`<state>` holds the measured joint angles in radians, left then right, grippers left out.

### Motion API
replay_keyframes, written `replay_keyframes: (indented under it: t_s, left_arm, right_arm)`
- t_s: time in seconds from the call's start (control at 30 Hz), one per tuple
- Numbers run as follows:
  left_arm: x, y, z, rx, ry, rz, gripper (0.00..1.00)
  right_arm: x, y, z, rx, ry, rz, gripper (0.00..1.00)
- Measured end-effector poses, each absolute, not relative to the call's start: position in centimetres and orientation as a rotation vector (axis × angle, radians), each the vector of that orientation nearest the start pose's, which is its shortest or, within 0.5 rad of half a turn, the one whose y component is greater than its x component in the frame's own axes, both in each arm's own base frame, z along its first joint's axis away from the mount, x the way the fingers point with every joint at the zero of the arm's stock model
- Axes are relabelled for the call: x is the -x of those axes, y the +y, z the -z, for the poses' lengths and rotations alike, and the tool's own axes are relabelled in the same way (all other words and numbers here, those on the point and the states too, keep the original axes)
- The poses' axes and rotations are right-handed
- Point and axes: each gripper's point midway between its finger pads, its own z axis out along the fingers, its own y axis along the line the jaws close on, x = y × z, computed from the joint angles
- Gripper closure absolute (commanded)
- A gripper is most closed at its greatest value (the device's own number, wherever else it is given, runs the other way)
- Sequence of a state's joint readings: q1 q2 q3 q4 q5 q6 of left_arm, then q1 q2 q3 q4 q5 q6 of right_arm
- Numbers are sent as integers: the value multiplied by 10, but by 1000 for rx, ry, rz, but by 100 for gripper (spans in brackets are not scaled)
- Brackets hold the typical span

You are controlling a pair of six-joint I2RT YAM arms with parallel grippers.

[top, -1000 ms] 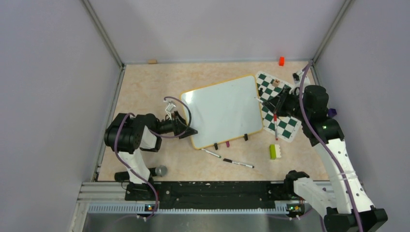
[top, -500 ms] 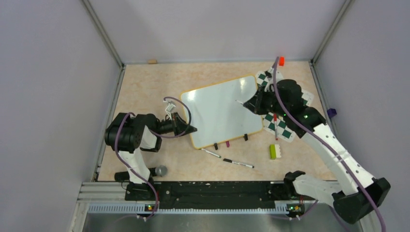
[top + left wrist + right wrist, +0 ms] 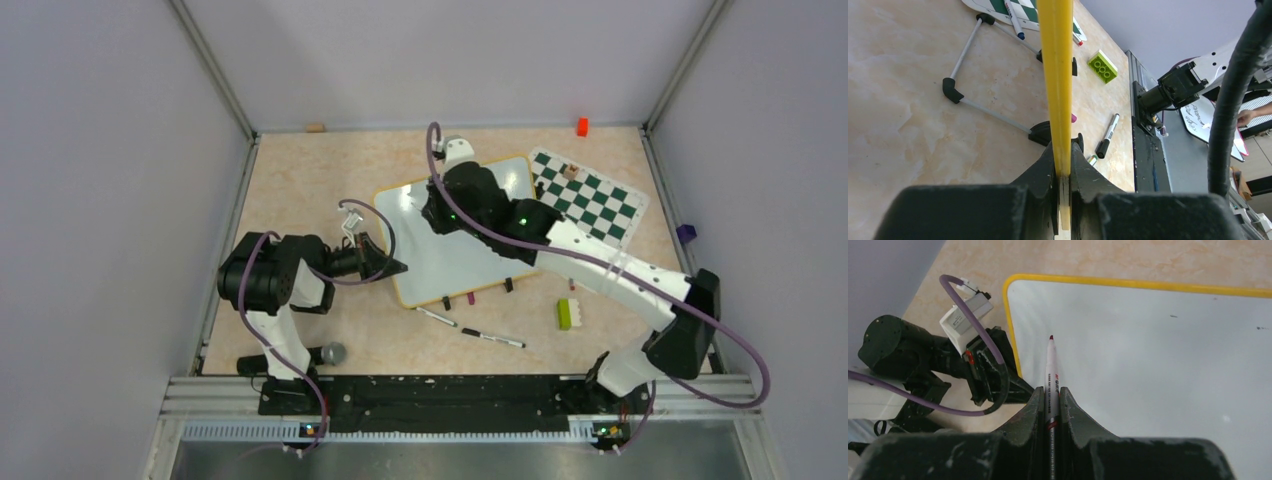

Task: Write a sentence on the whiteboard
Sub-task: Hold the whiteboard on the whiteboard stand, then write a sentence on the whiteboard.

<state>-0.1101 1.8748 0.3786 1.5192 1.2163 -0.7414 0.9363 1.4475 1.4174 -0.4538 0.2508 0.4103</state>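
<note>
The whiteboard lies tilted in the middle of the table, with a glossy white face and a yellow frame. My left gripper is shut on its left edge; in the left wrist view the yellow frame runs straight up from between the closed jaws of this gripper. My right gripper hovers over the board's upper left part, shut on a white marker whose dark red tip points at the board's left corner. No sentence is in view on the white face, only a few small specks.
A green-and-white chess mat lies right of the board. Two markers and a green brick lie in front of it. An orange block and a wooden block sit by the back wall. A black microphone with a grey head is near the left base.
The right arm swung left from the chess mat across the board to its upper left, carrying the marker. My left gripper closed on the board's left edge.
</note>
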Motion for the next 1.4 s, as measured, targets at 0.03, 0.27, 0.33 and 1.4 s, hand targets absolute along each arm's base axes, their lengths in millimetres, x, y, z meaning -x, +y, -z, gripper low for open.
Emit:
replay_keyframes:
  t_s: [0.03,0.27,0.33,1.4]
  left_arm:
    - [-265,-205,-97,-539,1725,1556,100]
    - [-265,-205,-98,-537,1728,1561,100]
    - [-265,-206,-98,-537,1728,1562,100]
    - [-264,-207,-98,-541,1727,1564,100]
  right_arm:
    - [-283,342,-279,391,2050,-559,100]
    - [-298,381,-275,415,2037,-465,100]
    - [-302,387,-275,416,2033,-455,100]
    - [-312,421,-258,508,2059,-439,100]
